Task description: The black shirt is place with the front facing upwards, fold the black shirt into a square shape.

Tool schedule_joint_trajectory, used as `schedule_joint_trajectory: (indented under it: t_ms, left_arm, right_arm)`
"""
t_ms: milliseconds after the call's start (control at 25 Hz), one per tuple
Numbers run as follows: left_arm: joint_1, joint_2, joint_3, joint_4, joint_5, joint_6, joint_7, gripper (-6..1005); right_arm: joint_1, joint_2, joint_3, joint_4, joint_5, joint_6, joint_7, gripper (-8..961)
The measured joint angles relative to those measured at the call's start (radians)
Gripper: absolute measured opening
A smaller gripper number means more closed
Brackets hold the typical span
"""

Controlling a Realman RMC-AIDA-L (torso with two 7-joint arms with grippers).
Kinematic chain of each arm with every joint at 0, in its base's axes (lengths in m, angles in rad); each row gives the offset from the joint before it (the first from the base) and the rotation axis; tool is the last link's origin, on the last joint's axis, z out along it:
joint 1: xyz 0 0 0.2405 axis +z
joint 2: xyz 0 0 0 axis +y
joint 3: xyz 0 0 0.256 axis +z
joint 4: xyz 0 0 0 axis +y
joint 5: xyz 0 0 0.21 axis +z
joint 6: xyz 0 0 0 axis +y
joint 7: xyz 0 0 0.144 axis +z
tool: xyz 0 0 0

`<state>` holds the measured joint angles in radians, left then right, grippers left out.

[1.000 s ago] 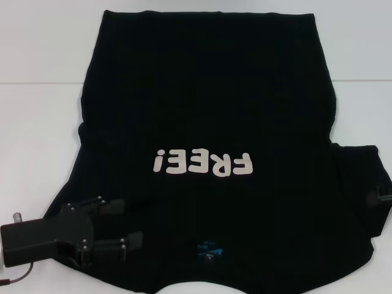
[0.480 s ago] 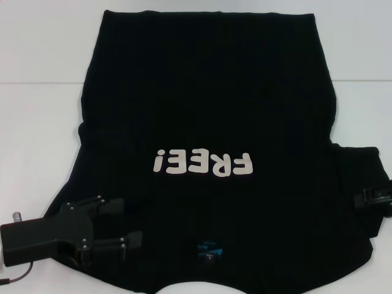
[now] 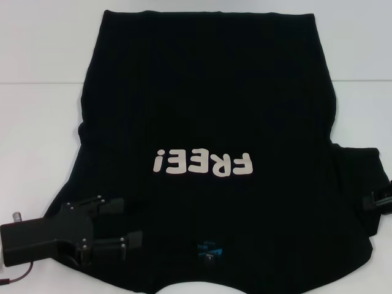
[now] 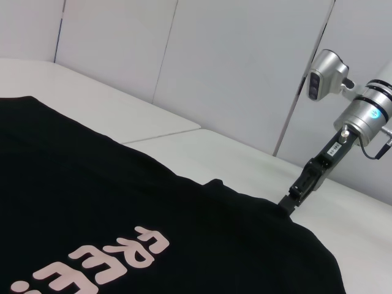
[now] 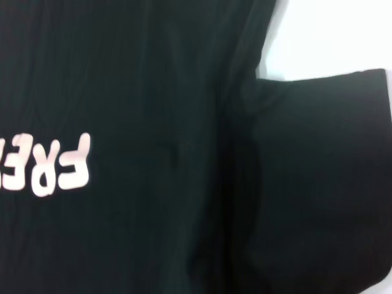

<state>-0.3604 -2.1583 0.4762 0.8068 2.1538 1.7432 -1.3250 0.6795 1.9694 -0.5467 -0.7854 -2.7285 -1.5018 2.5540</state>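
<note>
The black shirt (image 3: 208, 92) lies spread front-up on the white table, its collar and small blue neck label (image 3: 208, 251) nearest me. Its off-white "FREE!" lettering (image 3: 203, 163) reads upside down in the head view. My left gripper (image 3: 131, 220) is open, its fingers spread over the shirt's left shoulder area near the front edge. My right gripper (image 3: 378, 199) shows only partly at the right border, by the right sleeve (image 3: 358, 177). The left wrist view shows the right gripper (image 4: 288, 204) with its tip down at the sleeve's edge. The right wrist view shows the sleeve (image 5: 324, 153) and lettering (image 5: 61, 162), no fingers.
The white table (image 3: 37, 122) shows bare to the left and right of the shirt, with a seam line across it. White wall panels (image 4: 214, 61) stand behind the table. A thin red cable (image 3: 18, 278) trails from the left gripper's body.
The right gripper reached a little inward over the sleeve half a second ago and has since drawn back toward the right edge. The left gripper and shirt have not moved.
</note>
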Motion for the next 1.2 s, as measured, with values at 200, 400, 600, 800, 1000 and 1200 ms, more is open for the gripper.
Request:
schedule_joint_trajectory:
  t_ms: [200,400,600,800,1000,1200]
  left_arm:
    - [-0.002,0.001,-0.001,0.0,0.0,0.001,-0.001,876]
    - [-0.004,0.002,-0.001,0.001,-0.002,0.001,-0.002,876]
    - [-0.004,0.002,-0.002,0.002,-0.002,0.001,-0.002,876]
    - [-0.002,0.002,-0.002,0.002,-0.002,0.002,-0.003,875]
    - [-0.002,0.002,-0.006,0.002,-0.002,0.005,-0.004,875]
    - [-0.003,0.003,-0.02,0.002,-0.001,0.012,-0.004,875]
  right_arm:
    - [0.001,0.0,-0.023,0.003,-0.001,0.005,0.008,509]
    - [0.002,0.0,-0.035,-0.002,-0.002,0.005,0.014,355]
    - [0.003,-0.002,-0.035,-0.004,-0.002,0.001,0.015,168]
    - [0.003,-0.011,-0.033,-0.006,0.0,0.0,0.015,38]
    - [-0.011,-0.016,-0.015,-0.063,0.004,-0.012,0.015,4]
    - [-0.022,-0.026,0.021,-0.121,0.029,-0.034,0.009,4]
